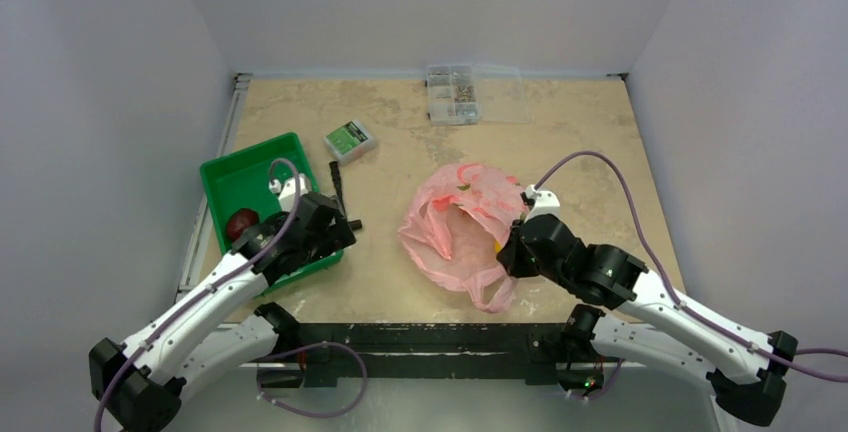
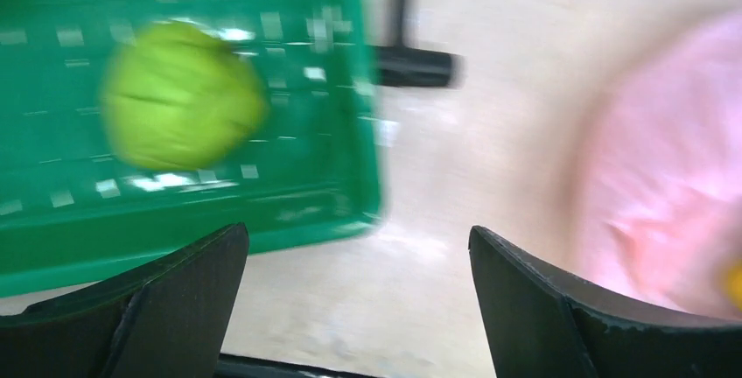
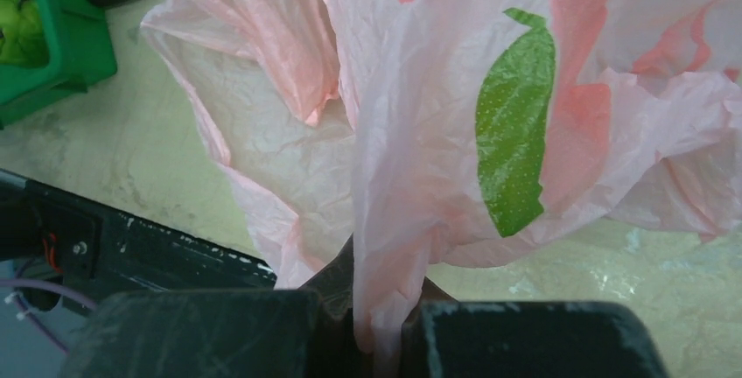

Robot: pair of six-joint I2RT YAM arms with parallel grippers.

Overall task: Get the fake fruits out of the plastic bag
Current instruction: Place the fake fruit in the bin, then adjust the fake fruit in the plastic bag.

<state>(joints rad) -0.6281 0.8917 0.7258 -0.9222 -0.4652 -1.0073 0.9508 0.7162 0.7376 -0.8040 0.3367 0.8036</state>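
Observation:
The pink plastic bag (image 1: pixel 462 220) lies crumpled mid-table, its mouth facing left. My right gripper (image 1: pixel 512 252) is shut on a fold of the bag's edge, seen in the right wrist view (image 3: pixel 381 325) with the film (image 3: pixel 437 89) rising from the jaws. A bit of yellow fruit (image 1: pixel 497 247) shows inside the bag by that gripper. A dark red fruit (image 1: pixel 241 222) and a lime green fruit (image 2: pixel 179 94) lie in the green tray (image 1: pixel 232 174). My left gripper (image 1: pixel 338 235) hangs open and empty (image 2: pixel 359 282) over the table beside the tray's front right corner.
A black T-shaped tool (image 1: pixel 338 197) lies just right of the tray. A small green-labelled box (image 1: pixel 350 139) and a clear organiser box (image 1: pixel 455 92) sit further back. A black rail (image 1: pixel 430 337) runs along the table's near edge. Walls close in on three sides.

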